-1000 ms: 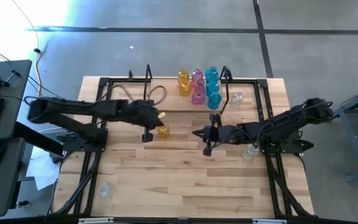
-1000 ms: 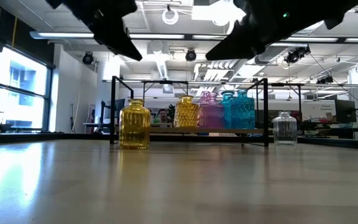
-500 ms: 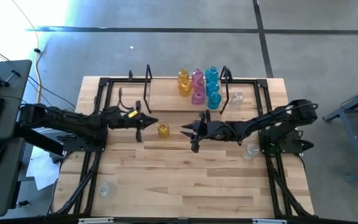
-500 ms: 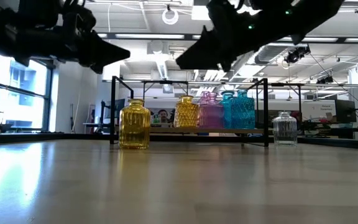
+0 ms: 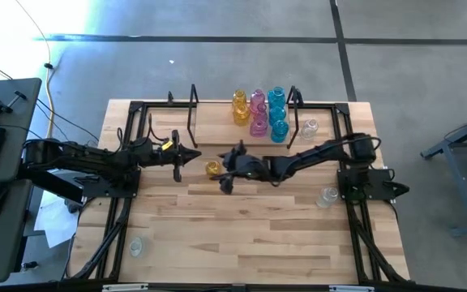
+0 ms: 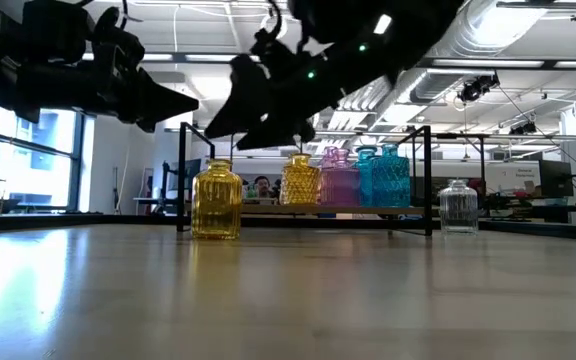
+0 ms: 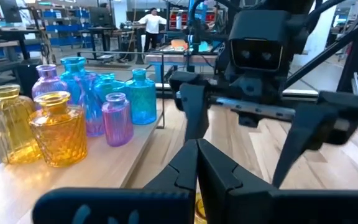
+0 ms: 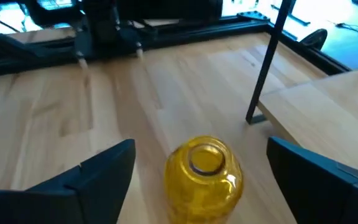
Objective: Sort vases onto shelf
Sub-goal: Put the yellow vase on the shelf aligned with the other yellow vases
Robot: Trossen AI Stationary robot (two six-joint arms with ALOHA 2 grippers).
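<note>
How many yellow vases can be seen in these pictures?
3. Two yellow vases stand together on the shelf, beside the pink ones; the third vase stands on the tabletop, near the open right claw.

Yellow vase point(image 5: 212, 169) stands alone on the bench point(image 5: 242, 235), open board in front. Left end effector point(image 5: 191, 156) and right end effector point(image 5: 226, 172) flank it closely. Shelf point(image 5: 217, 130) left half bare; vase cluster point(image 5: 259, 112) and posts crowd the right.
</note>
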